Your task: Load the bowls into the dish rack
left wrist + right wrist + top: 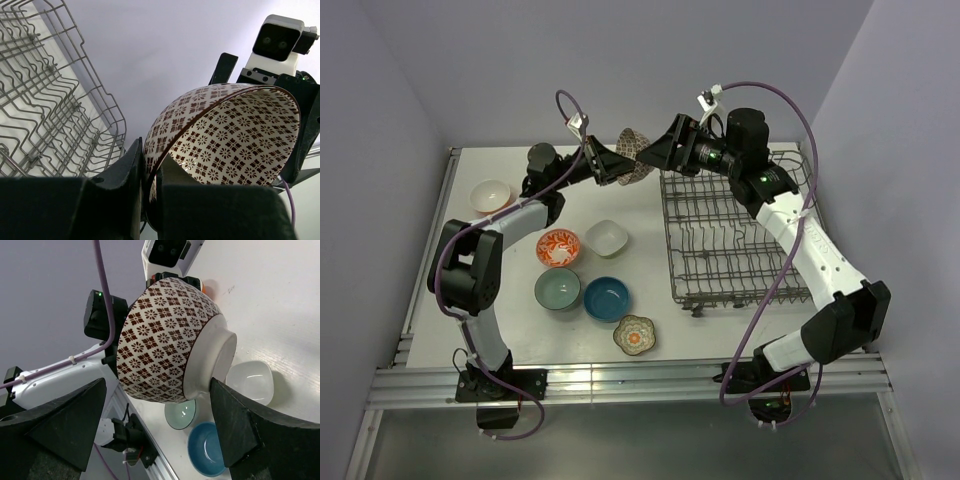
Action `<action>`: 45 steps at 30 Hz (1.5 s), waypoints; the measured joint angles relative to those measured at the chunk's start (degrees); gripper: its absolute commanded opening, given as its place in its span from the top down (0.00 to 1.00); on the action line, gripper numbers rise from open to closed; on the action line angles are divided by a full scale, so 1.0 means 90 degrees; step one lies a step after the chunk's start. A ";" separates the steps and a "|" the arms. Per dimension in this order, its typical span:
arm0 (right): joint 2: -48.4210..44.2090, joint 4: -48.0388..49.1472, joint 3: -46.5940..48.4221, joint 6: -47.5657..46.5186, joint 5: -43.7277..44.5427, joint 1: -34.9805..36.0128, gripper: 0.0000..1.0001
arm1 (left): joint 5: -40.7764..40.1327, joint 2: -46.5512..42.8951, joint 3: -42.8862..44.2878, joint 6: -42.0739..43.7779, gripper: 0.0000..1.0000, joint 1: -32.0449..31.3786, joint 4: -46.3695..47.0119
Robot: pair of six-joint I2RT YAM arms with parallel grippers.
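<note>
Clamped narrow in the left jaws, closest to the left wrist lens, is the rim of a brown-and-white patterned bowl [225, 135], with one jaw inside the rim and one outside. This bowl hangs in the air, tipped on its side, just off the far left corner of the dish rack [668, 235]. The right jaws stand wide apart, one past the rim on the bowl's open side, the other outside by its foot. Whether they touch it cannot be told. It looks like a handover between the two arms.

No bowl shows inside the rack from overhead, so the loading appears barely begun, with every bowl left to place.

There are seven bowls in all. One is held. Six rest on the bench [520, 335], left of the rack:
- white round bowl [490, 195], farthest left
- orange-white bowl [558, 248]
- white squarish bowl [607, 238]
- pale teal bowl [558, 290]
- deep blue bowl [607, 299]
- scalloped floral bowl [635, 335], nearest the arm bases

There is one rack.
</note>
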 measured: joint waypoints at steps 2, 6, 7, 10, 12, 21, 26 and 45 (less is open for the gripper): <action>0.0024 0.0000 0.0000 -0.0002 0.0022 0.0000 0.12 | -0.0007 0.0000 -0.0017 0.0010 1.00 -0.0010 -0.0017; 0.0090 0.0005 0.0000 0.0000 0.0051 0.0000 0.12 | -0.0022 0.0000 -0.0019 0.0061 1.00 -0.0022 -0.0104; 0.0109 0.0002 0.0000 0.0002 0.0053 0.0000 0.11 | -0.0024 0.0000 -0.0019 0.0073 1.00 -0.0039 -0.0136; 0.0170 -0.0005 0.0002 0.0000 0.0063 0.0007 0.11 | -0.0032 0.0000 -0.0019 0.0121 1.00 -0.0100 -0.0192; 0.0192 -0.0010 0.0002 0.0000 0.0070 0.0007 0.16 | -0.0046 0.0000 -0.0019 0.0143 1.00 -0.0124 -0.0204; 0.0197 -0.0039 -0.0002 -0.0068 0.0182 0.0000 0.92 | -0.0129 0.0000 -0.0019 0.0219 0.92 -0.0126 -0.0311; 0.0199 -0.0075 -0.0002 -0.0070 0.0170 -0.0005 1.00 | -0.0126 0.0000 -0.0015 0.0311 0.82 -0.0126 -0.0435; 0.0199 0.0010 -0.0131 0.0384 -0.0440 -0.0797 1.00 | -0.0126 0.0000 0.0000 0.0556 0.48 -0.0163 -0.1039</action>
